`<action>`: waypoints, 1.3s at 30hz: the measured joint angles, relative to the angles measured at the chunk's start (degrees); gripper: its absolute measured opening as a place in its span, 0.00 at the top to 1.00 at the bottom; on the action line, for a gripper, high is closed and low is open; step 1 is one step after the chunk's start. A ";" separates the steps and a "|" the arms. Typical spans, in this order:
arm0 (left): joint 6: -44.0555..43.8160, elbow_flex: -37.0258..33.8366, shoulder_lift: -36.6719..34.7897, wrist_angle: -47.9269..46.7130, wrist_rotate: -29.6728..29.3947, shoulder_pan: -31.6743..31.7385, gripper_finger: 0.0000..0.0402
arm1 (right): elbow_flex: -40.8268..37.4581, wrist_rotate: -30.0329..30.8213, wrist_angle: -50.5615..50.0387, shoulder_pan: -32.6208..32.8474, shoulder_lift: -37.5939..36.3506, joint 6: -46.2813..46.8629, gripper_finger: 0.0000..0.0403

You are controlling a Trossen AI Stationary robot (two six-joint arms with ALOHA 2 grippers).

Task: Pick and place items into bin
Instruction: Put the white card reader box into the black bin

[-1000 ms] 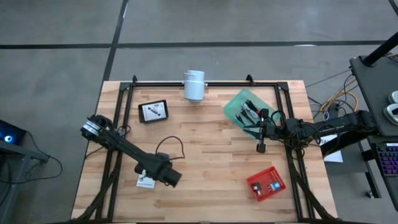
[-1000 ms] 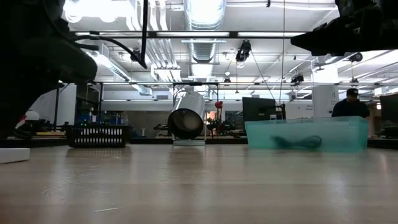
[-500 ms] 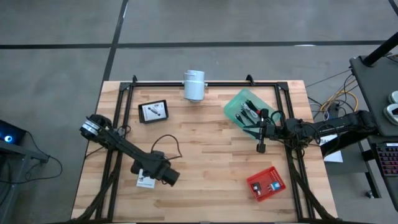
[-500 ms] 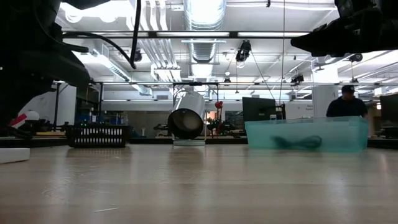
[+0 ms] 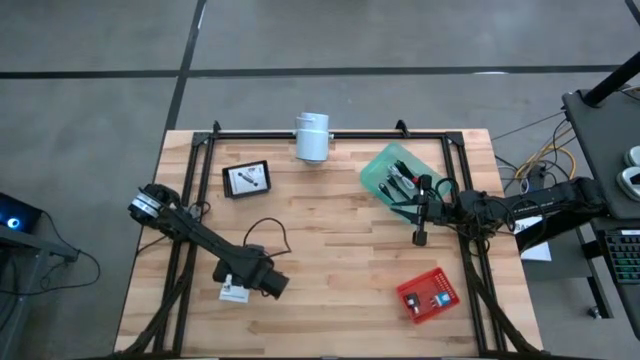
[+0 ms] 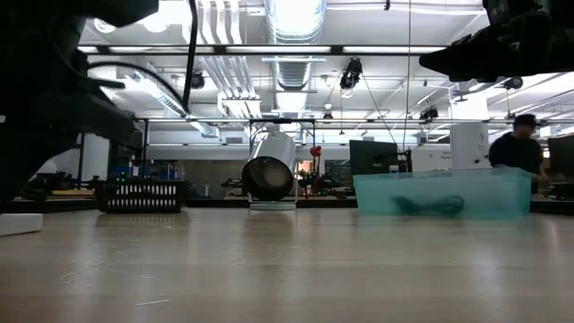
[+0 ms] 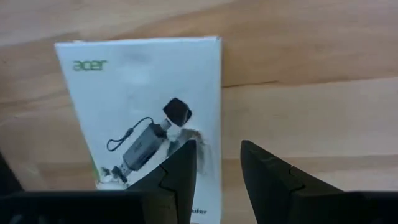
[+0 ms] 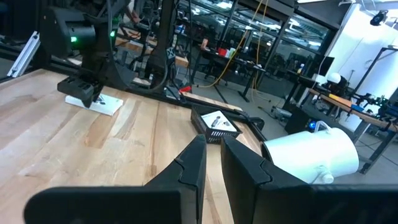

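left hand (image 7: 217,165): open, fingers apart | flat white printed packet (image 7: 140,112): directly under its fingertips on wooden tabletop (image 7: 311,74) | right hand (image 8: 211,158): closed, empty

1. A white flat packet (image 7: 146,121) lies flat on the wooden table near its front-left part, printed with a green brand word and a dark picture of a small cabled adapter. In the high view (image 5: 235,291) it sits partly under the left arm's end.
2. The translucent green bin (image 5: 400,180) sits at the table's right rear, turned at an angle. It holds thin black cords (image 5: 398,186); from table height a dark coiled cord (image 6: 429,205) shows through its wall.
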 joint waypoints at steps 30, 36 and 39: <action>29.57 -6.76 -0.70 9.56 3.60 -0.17 0.98 | 0.00 0.00 -0.04 0.00 0.01 -1.09 0.90; 41.93 -6.66 -1.28 9.56 -0.27 -0.33 0.99 | 0.00 0.00 -0.01 0.00 0.00 -1.49 0.90; 46.48 -6.25 -1.93 9.39 -5.88 -0.08 0.99 | 0.00 -0.01 0.00 0.00 0.02 -1.53 0.90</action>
